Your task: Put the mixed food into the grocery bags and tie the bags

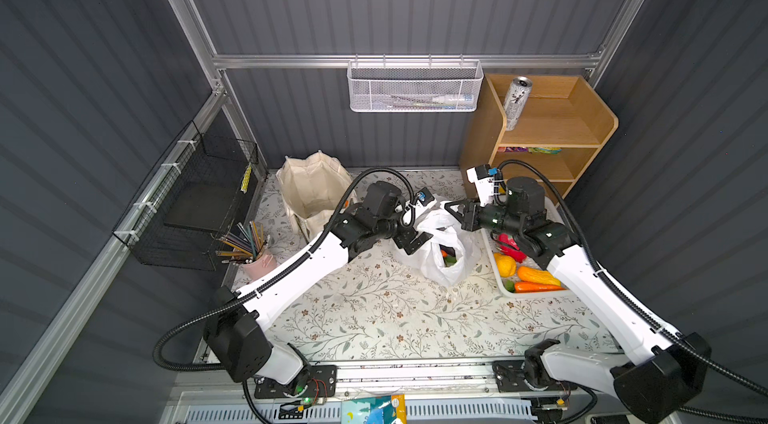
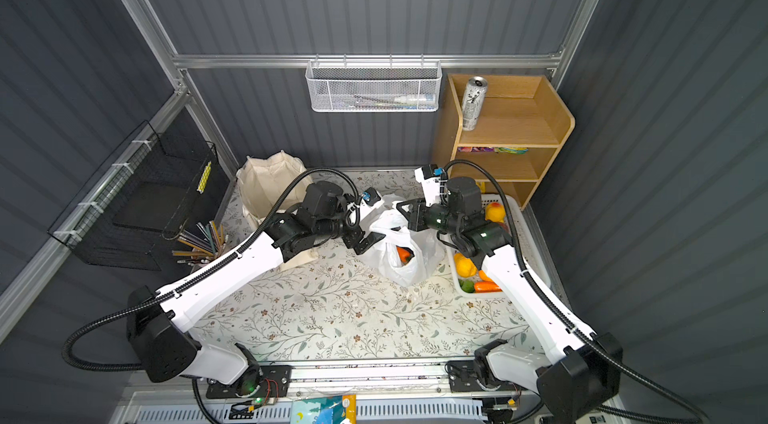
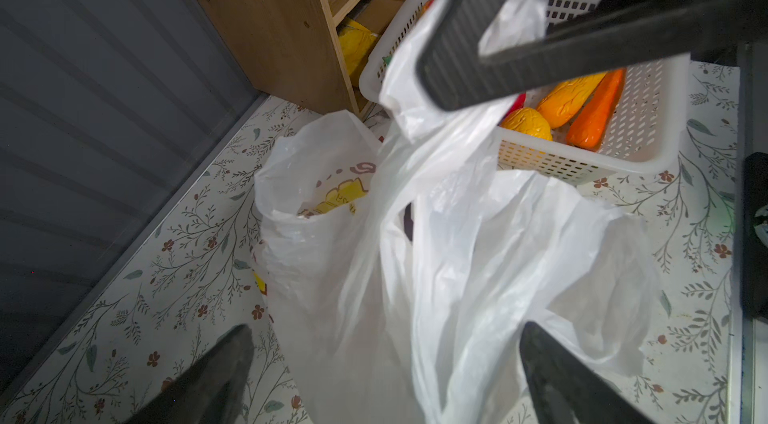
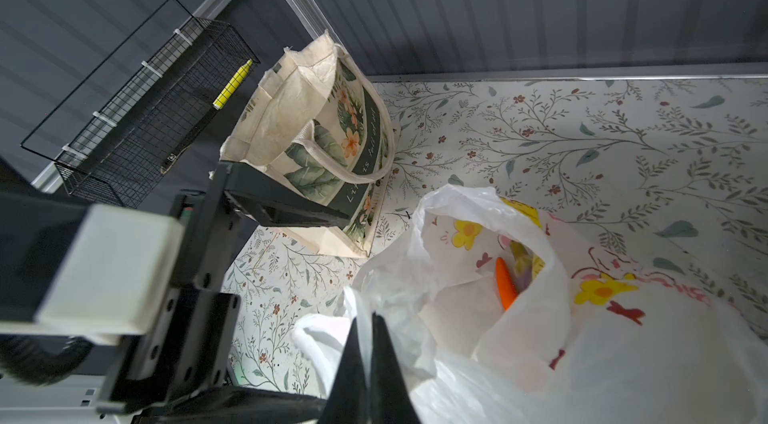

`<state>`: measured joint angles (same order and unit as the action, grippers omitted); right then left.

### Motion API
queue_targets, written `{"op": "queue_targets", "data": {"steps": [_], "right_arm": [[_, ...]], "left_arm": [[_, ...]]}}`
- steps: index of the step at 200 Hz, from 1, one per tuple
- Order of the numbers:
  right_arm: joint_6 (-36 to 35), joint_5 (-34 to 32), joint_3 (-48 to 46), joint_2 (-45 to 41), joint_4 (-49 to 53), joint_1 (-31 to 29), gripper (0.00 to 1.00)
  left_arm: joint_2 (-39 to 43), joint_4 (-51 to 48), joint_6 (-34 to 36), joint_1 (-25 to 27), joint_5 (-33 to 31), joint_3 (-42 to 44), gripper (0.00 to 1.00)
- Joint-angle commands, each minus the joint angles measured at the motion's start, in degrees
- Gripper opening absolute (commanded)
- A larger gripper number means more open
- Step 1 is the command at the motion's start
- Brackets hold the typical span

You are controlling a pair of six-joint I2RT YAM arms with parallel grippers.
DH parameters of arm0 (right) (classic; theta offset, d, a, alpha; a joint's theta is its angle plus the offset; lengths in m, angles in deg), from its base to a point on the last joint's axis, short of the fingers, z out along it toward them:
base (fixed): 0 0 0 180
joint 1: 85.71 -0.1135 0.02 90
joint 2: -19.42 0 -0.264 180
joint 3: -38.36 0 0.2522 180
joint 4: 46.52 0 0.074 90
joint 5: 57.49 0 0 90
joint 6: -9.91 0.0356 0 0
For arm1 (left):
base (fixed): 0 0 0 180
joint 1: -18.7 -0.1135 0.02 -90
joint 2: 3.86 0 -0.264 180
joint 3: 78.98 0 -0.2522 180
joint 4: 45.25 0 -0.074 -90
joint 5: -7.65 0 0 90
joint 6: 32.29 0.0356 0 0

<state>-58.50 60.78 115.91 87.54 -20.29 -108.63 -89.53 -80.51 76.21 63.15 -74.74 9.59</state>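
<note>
The white plastic grocery bag (image 1: 440, 245) (image 2: 399, 245) with yellow and pink prints stands mid-table with its mouth gaping; an orange carrot (image 4: 505, 287) lies inside. My right gripper (image 1: 449, 206) (image 4: 370, 359) is shut on the bag's rim film and lifts it. My left gripper (image 1: 412, 241) (image 3: 386, 363) is open, its fingers straddling the bag's other handle side (image 3: 478, 255). The cream canvas tote (image 1: 311, 189) stands open at the back left. More toy fruit and carrots (image 1: 534, 276) lie in the white basket (image 1: 496, 272). A silver can (image 1: 516, 102) stands on the shelf.
The wooden shelf unit (image 1: 582, 118) at the back right also holds snack packets (image 1: 530, 149). A pink cup of pencils (image 1: 259, 264) and a black wire basket (image 1: 199, 201) are on the left. A white mesh basket (image 1: 415, 87) hangs on the back wall.
</note>
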Motion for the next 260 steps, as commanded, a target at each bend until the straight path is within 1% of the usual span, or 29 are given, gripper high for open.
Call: {"op": "queue_targets", "data": {"steps": [1,55,83,93,113,130,137,142,184,214,247,260], "right_arm": [[-0.75,1.64,1.86,-1.32,0.71,0.16,0.00],[-0.40,2.62,1.34,-1.58,0.76,0.16,0.00],[-0.41,2.49,0.92,-1.89,0.90,0.15,0.00],[-0.49,2.49,0.91,-1.90,0.96,0.15,0.00],[-0.71,2.30,0.81,-2.01,1.09,0.15,0.00],[-0.84,2.13,0.72,-1.94,1.08,0.18,0.00],[-0.80,2.16,0.72,-1.93,1.12,0.22,0.00],[-0.76,2.22,0.72,-1.91,0.99,0.20,0.00],[-0.45,2.40,0.41,-2.02,0.81,0.17,0.00],[-0.58,2.31,0.19,-2.47,0.98,0.16,0.00],[-0.42,2.71,0.11,-2.53,0.91,0.20,0.00],[-0.40,2.92,0.15,-2.57,0.81,0.15,0.00]], "left_arm": [[-1.34,2.11,1.49,0.47,-1.52,-1.52,1.00],[-2.56,8.87,2.05,0.58,-5.50,-0.50,1.00],[-2.44,9.27,2.41,0.55,-3.22,-0.78,1.00],[-2.25,8.83,2.80,0.54,-1.26,-0.84,1.00],[-2.58,4.09,3.62,0.55,2.77,-2.76,1.00],[-2.33,1.56,3.73,0.55,4.53,-2.84,1.00],[-2.31,1.54,3.53,0.53,4.81,-2.84,1.00],[-2.32,1.55,3.40,0.55,4.94,-4.87,1.00],[-3.82,2.86,3.57,0.55,4.37,-6.30,1.00],[-6.19,1.22,4.35,0.55,5.10,-8.32,1.00],[-6.90,2.69,4.02,0.58,6.09,-7.53,1.00],[-6.97,4.18,3.69,0.55,6.43,-6.96,0.97]]}}
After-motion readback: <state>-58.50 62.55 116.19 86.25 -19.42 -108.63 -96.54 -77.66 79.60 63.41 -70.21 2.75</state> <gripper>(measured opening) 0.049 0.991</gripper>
